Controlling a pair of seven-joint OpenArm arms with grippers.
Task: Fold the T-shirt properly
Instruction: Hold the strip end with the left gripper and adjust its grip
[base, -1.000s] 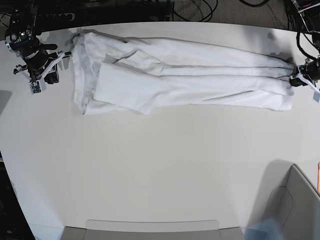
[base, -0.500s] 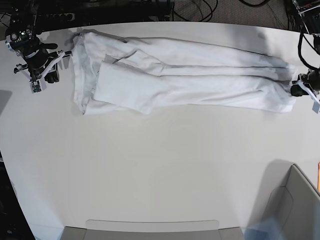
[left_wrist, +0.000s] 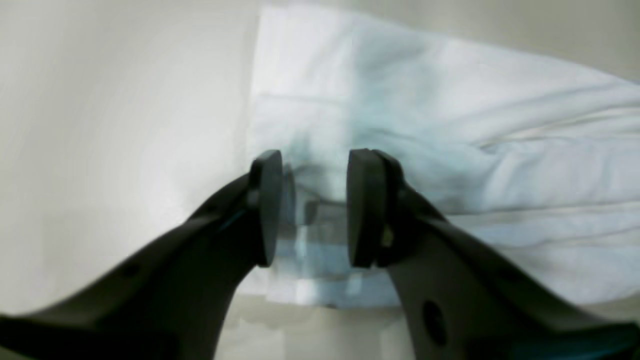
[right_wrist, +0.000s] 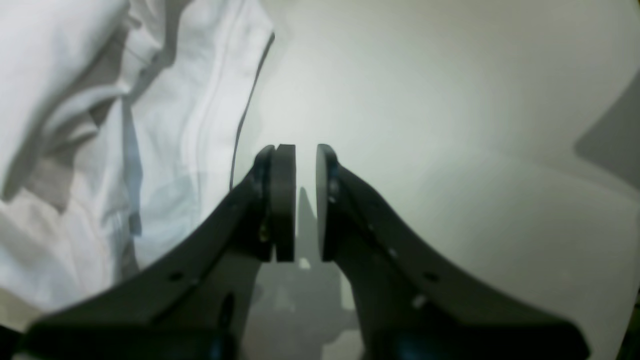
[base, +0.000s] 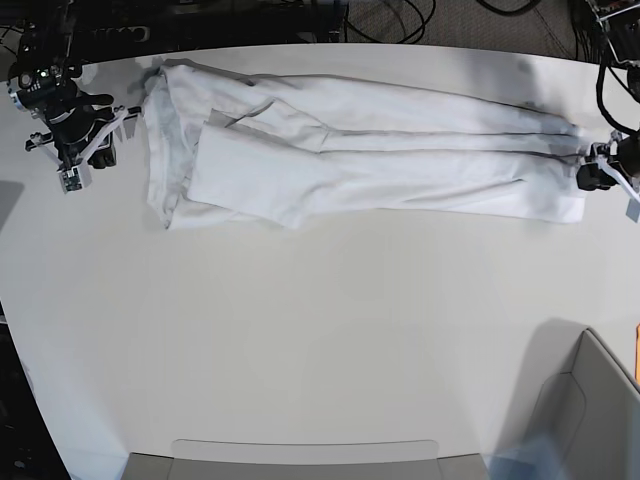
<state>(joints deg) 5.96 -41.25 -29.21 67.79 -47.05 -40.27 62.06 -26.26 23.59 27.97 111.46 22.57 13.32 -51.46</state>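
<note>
A pale grey table (base: 330, 330) with a rounded outline fills nearly the whole base view, evenly lit from above with soft shadows. Beyond its far edge lies dark floor with black cables (base: 400, 15) looping across it. A grey box (base: 585, 410) stands at the near right corner, and a flat grey panel (base: 300, 458) lies along the near edge.

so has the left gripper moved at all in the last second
Yes, slightly. In the base view the left gripper rose a little toward the table's far edge after a dip, at the T-shirt hem.
</note>
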